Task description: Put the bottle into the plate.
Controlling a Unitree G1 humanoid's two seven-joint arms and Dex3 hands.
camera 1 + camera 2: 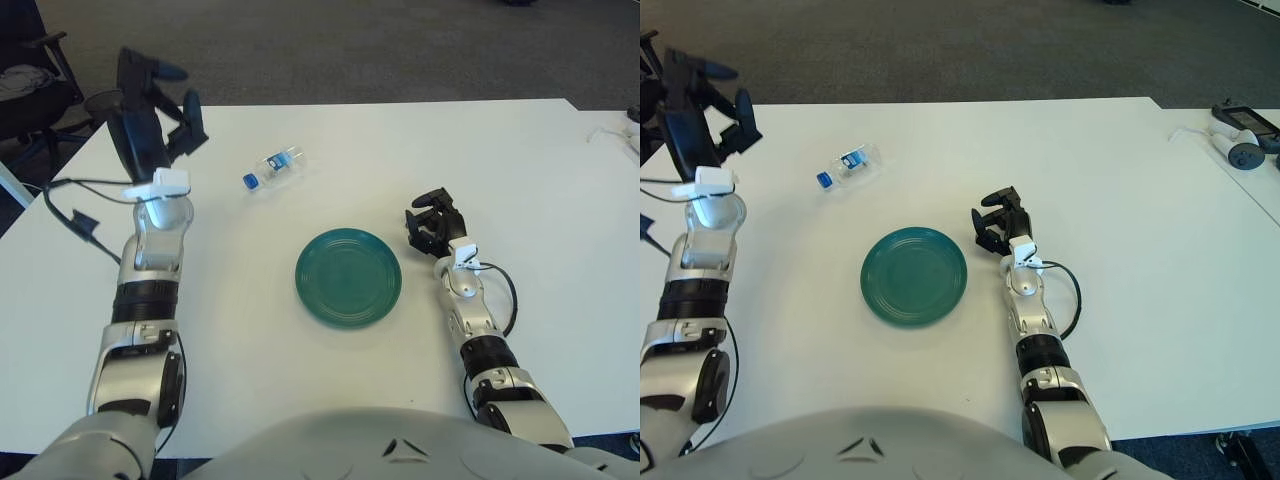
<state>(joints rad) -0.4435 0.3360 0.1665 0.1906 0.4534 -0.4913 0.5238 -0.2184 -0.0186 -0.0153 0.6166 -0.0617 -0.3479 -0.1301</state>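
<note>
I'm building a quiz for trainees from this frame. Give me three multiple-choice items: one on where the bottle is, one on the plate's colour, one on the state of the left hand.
1. Where is the bottle?
A. lying on the table, beyond the plate and to its left
B. on the plate
C. in the right hand

2. What colour is the plate?
A. white
B. teal green
C. red

3. How is the left hand?
A. gripping the bottle
B. flat on the plate
C. raised, fingers nearly closed, empty

Answers:
1 A, it lies on its side on bare tabletop.
2 B, a teal dish.
3 C, it shows left of the bottle, holding nothing.
</note>
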